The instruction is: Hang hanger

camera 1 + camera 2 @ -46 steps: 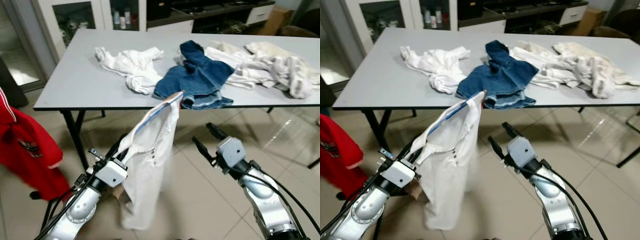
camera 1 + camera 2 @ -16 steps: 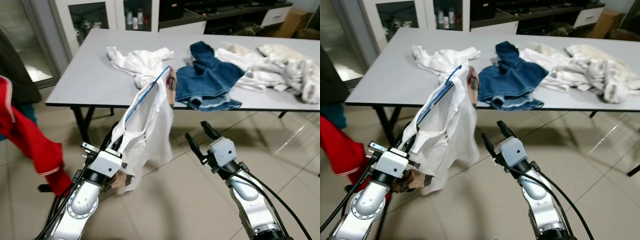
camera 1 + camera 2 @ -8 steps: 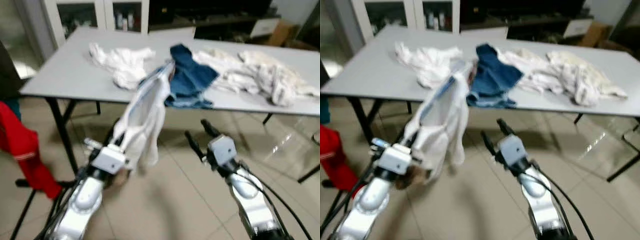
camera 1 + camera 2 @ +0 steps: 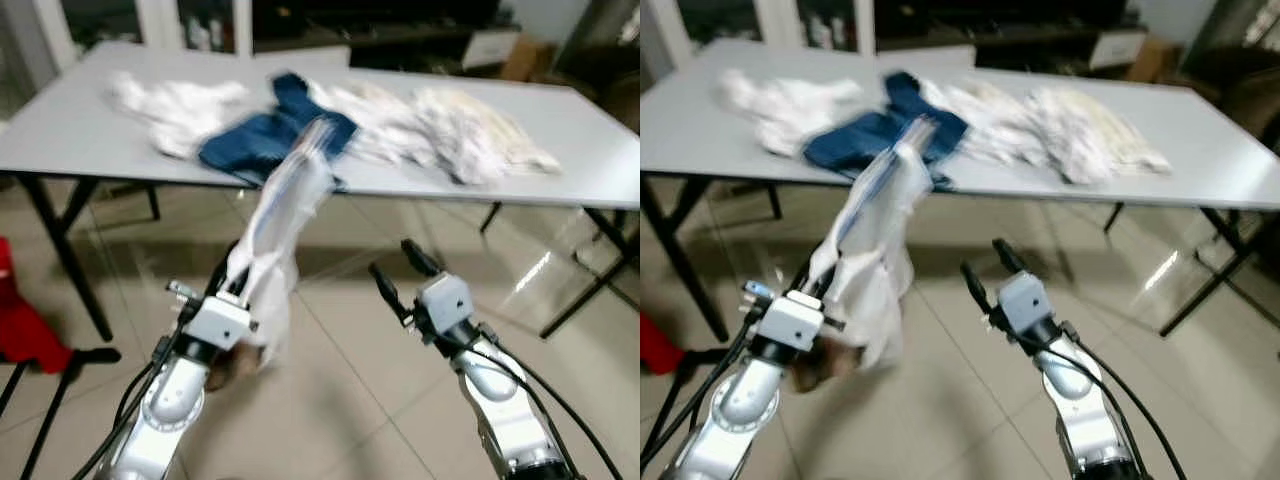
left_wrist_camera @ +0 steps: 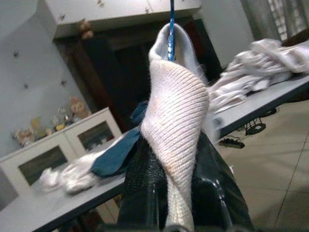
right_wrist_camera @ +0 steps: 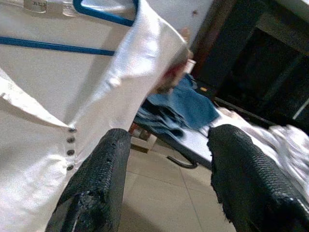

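White shirt [image 4: 275, 225] on blue hanger [image 6: 72, 29] slants upward, clamped in left gripper [image 5: 169, 193]; right gripper [image 4: 395, 275] jaws spread, empty.

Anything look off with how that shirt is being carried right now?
The white shirt sits bunched and slanted on its blue hanger, not hanging flat. The left gripper pinches the fabric itself. The right gripper is open beside it, holding nothing.

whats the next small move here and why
Probably keep carrying: the left gripper is clamped on the white shirt, which sits on a blue hanger, the right gripper is open and empty, and no rail is in sight, only the table of clothes.
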You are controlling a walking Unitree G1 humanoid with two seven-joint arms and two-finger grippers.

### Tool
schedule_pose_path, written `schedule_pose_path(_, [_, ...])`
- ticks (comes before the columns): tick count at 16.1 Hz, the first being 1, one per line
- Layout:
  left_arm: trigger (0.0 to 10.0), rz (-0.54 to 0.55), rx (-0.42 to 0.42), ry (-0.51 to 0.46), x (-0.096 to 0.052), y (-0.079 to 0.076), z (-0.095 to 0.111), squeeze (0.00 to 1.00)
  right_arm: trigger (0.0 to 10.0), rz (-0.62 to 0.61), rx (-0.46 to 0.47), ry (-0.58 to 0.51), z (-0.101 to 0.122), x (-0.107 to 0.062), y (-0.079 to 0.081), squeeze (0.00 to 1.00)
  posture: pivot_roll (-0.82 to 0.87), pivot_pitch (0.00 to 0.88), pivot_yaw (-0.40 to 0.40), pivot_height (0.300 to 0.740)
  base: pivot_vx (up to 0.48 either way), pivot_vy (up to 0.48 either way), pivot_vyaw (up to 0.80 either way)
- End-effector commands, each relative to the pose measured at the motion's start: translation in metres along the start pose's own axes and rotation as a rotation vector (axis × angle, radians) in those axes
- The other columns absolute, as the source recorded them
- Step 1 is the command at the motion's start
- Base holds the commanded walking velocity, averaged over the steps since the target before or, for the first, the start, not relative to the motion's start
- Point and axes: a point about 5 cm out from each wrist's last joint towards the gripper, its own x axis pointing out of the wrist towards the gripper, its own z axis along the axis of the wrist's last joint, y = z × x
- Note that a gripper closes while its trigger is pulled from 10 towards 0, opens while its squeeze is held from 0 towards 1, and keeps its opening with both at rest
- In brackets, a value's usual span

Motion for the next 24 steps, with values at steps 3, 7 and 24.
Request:
schedule_pose_path(3, [10.0, -0.009, -0.008, -0.048, 0.0052, -0.0059, 0.0091, 0.00, 10.0, -0.011, -0.016, 0.025, -0.0025, -0.0037, -0.0058, 0.00, 0.16, 0.000, -0.037, 0.740, 0.000, -0.480, 0.00])
schedule_pose_path(7, [10.0, -0.008, -0.011, -0.047, 0.0048, -0.0067, 0.0095, 0.00, 10.0, -0.016, -0.011, 0.029, -0.0025, -0.0048, -0.0045, 0.00, 0.16, 0.000, -0.035, 0.740, 0.000, -0.476, 0.00])
schedule_pose_path(24, [10.0, -0.011, -0.025, -0.025, 0.0041, -0.0122, 0.0076, 0.00, 10.0, -0.035, -0.003, 0.039, -0.0027, -0.0070, -0.0035, 0.00, 0.15, 0.024, -0.033, 0.740, 0.000, -0.040, 0.00])
